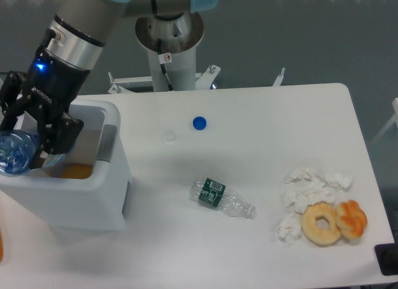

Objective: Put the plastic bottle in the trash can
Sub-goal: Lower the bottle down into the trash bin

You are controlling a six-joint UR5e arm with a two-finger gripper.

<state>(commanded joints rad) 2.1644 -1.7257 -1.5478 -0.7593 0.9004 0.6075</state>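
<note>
The plastic bottle (11,156), blue-tinted and round, hangs over the open top of the trash can (84,199), a white bin at the table's left end. My gripper (26,147) is shut on the bottle, with a dark finger on each side of it. The bottle's ribbed end points toward the left edge of the picture, and its upper part is hidden behind the fingers. An orange object (76,172) lies inside the bin just below the gripper.
A small crushed clear bottle with a dark green label (221,198) lies mid-table. A blue cap (199,122) and a white cap (169,135) sit further back. Crumpled tissues (308,188), a doughnut (321,223) and a pastry (352,218) are at the right front. The arm's base (169,46) stands behind the table.
</note>
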